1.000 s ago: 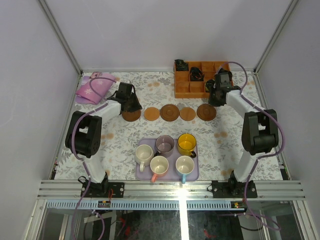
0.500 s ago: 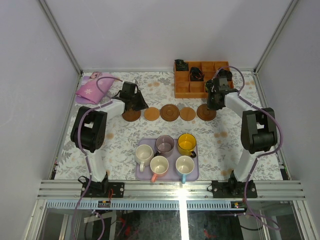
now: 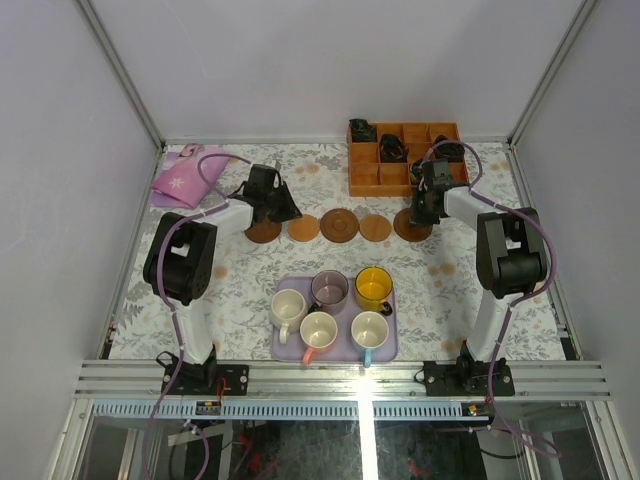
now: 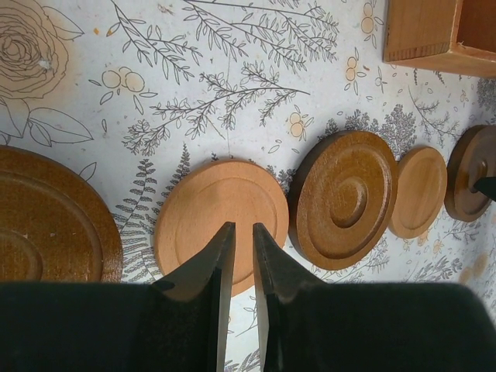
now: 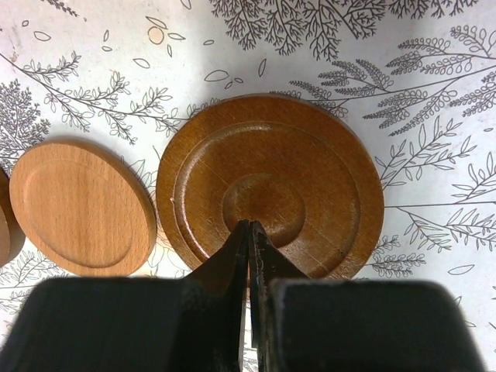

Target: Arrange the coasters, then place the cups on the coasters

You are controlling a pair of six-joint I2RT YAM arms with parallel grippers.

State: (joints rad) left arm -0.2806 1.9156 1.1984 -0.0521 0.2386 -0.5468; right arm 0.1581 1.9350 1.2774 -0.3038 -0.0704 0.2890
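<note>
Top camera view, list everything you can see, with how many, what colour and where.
coasters: five, three dark brown and two light tan, in a row across the table's middle
cups: five, cream, mauve, yellow, one with a pink handle, one with a blue handle, all on the tray
tray: one, lilac, near edge, centre
wooden box: one, orange-brown, far right, with compartments
cable bundles: at least two, black, in the box's left compartments
pouch: one, pink, far-left corner
table cover: one, white with grey floral print
left pincer: one, black, slightly apart, above the second coaster from the left, holding nothing
right pincer: one, black, shut, tips at the rightmost coaster's centre
</note>
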